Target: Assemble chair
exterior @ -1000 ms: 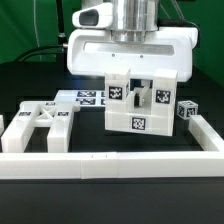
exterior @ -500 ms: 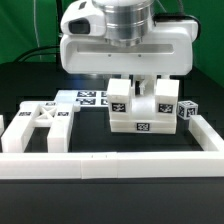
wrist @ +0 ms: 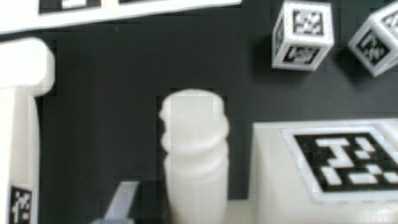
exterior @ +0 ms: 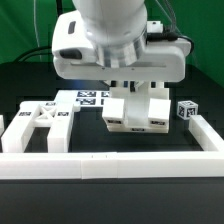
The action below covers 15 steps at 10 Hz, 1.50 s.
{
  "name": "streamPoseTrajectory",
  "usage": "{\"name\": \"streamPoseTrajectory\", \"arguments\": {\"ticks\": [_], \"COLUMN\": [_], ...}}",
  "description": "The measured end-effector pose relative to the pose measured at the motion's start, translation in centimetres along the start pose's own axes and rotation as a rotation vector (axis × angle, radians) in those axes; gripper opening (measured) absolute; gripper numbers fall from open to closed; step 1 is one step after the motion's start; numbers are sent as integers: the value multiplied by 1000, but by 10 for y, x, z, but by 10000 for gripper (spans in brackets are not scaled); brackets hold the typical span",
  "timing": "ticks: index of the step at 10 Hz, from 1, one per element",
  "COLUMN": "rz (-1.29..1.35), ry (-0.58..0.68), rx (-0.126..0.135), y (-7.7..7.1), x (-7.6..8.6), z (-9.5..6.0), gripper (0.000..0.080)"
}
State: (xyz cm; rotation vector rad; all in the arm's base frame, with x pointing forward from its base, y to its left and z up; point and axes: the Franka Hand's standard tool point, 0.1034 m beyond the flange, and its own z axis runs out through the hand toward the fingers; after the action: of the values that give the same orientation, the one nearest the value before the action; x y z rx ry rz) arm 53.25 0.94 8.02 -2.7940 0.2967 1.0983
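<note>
My pincer (exterior: 137, 95) is pressed together, pinching the blocky chair part (exterior: 135, 118), which hangs straight beneath it; the cross-braced side (exterior: 40, 122) lies flat, well apart to the exterior view's left, its long axis seemingly running front to back

The cross-braced side (exterior: 40, 122) lies to the exterior view's left of the chair body (exterior: 135, 116), the border rail (exterior: 110, 163) before both.
</note>
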Motion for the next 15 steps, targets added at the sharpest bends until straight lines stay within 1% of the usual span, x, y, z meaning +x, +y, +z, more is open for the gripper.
{"name": "streamPoseTrajectory", "arguments": {"ticks": [1,2,3,4,5,6,7,8,9,10,12,13,15], "rz": [-5,8,28,47,54,51,53,57,63,68,83,99,110], "ry": [-24,-124,-203,-279,-328,-309,-302,-305,-307,-304,-300,-299,-296], "rx": [9,23,32,34,35,36,37,38,42,47,53,52,49], "y": [0,4,8,13,15,15,16,18,22,26,34,36,35], "x": [4,-3,-3,-4,-1,3,5,6,8,11,19,22,24], "z": [-1,4,9,16,19,15,15,18,19,18,18,18,20], "gripper": [251,251,251,251,251,256,429,429,590,632,646,646,649]}}
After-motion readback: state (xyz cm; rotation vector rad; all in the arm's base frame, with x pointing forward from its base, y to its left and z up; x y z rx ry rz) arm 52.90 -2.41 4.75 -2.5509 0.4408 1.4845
